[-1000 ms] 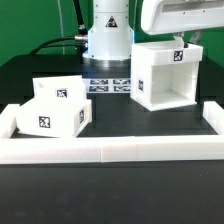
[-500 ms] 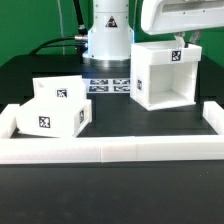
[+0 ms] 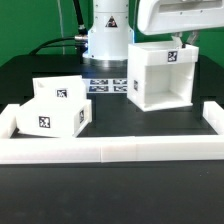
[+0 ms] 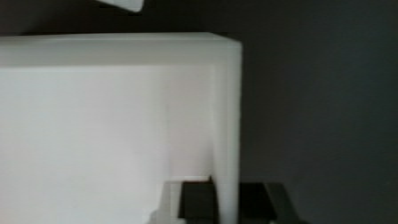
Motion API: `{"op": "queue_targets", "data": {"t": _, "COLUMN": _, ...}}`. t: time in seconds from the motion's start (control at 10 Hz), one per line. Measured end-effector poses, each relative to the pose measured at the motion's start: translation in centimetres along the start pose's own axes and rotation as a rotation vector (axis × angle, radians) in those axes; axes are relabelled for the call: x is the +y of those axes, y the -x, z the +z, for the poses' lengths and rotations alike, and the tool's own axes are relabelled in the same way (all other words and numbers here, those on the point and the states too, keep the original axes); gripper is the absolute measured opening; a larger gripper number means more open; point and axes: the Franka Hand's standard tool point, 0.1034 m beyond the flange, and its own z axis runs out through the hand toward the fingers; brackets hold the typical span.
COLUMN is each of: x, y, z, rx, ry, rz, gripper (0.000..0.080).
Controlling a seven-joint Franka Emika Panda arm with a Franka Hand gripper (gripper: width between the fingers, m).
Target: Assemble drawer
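Note:
The drawer's tall white casing [image 3: 160, 85] stands at the exterior view's right, open side facing the camera, with a tag on its upper wall. My gripper [image 3: 183, 42] comes down on its top right edge. In the wrist view the casing's wall [image 4: 116, 120] runs between my two dark fingers [image 4: 192, 205], so my gripper [image 4: 226, 205] is shut on that wall. Two shallow white trays [image 3: 52, 108] with tags lie together at the exterior view's left, one behind the other.
A long low white border rail [image 3: 110, 150] runs along the front and turns back at both ends. The marker board [image 3: 108, 84] lies flat behind the trays, before the robot base [image 3: 108, 35]. The table is black.
The casing and my gripper have shifted a little toward the exterior view's left. The trays have not moved.

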Motion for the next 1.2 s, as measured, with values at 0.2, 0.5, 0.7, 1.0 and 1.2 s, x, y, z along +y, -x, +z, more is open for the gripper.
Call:
{"op": "queue_targets", "data": {"t": 0.2, "x": 1.2, "y": -1.6, "z": -0.1, "rx": 0.013, "ry": -0.005, "rz": 0.032, "gripper": 0.0038}}
{"op": "queue_targets", "data": {"t": 0.5, "x": 2.9, "y": -4.0, "z": -0.2, "rx": 0.036, "ry": -0.009, "rz": 0.074, "gripper": 0.0038}}
{"op": "queue_targets", "data": {"t": 0.7, "x": 4.3, "y": -6.3, "z": -0.4, "rx": 0.071, "ry": -0.009, "rz": 0.101, "gripper": 0.0038}}
{"op": "queue_targets", "data": {"t": 1.0, "x": 5.5, "y": -9.6, "z": -0.5, "rx": 0.117, "ry": -0.011, "rz": 0.122, "gripper": 0.0038}}
{"op": "queue_targets", "data": {"t": 1.2, "x": 5.9, "y": -11.8, "z": -0.6, "rx": 0.14, "ry": -0.014, "rz": 0.126, "gripper": 0.0038}}
